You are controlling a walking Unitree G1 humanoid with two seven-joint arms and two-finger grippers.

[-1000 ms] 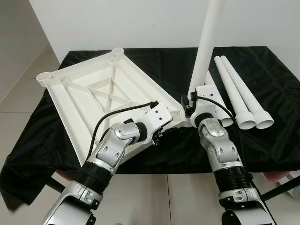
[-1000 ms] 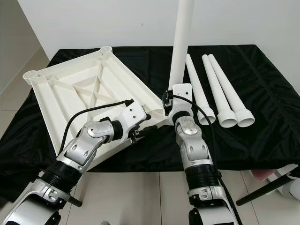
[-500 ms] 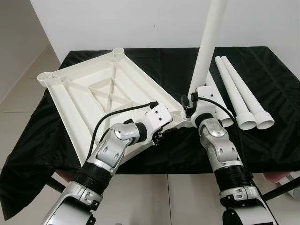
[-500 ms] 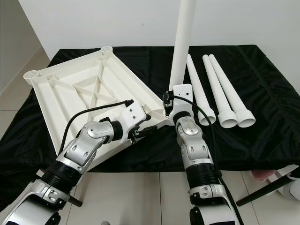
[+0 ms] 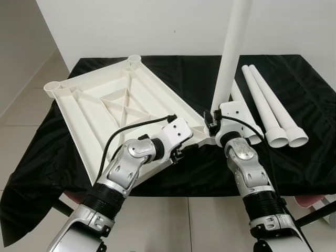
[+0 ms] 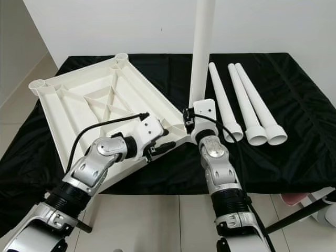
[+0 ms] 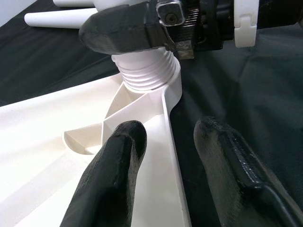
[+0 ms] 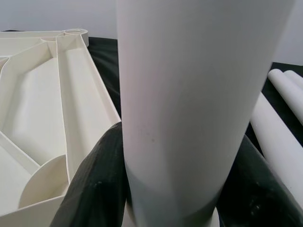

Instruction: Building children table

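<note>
On the near corner of the upturned tabletop, standing upright in its socket: one white leg, ribbed threaded end seated at the corner. Looks like hollow moulded plastic, so probably light and stiff, smooth enough to slip if squeezed weakly. Long too, so any push up high would lever hard on that socket; better held low, right above the threads, which is exactly where it's being held.

Right gripper wrapped round the base of the leg, fingers clamped on either side of the tube. Good spot for turning or pressing it home. Can't tell from this angle whether the threads are fully down.

Left gripper at the same corner, fingers apart and straddling the tabletop's edge rib, one on the inside, one over the cloth. Not obviously pinching yet. Thin ribs like that probably flex a bit, so bracing near the socket beats grabbing mid-span.

Tabletop lying underside up, cross-braced ribs showing, open sockets at the two far corners. Big but likely not heavy, so prone to sliding on the cloth.

Three spare legs lying side by side on the robot's right, flared ends toward the robot, just beside the standing one.

All sitting on a bench draped in black cloth, tiled floor around it.
</note>
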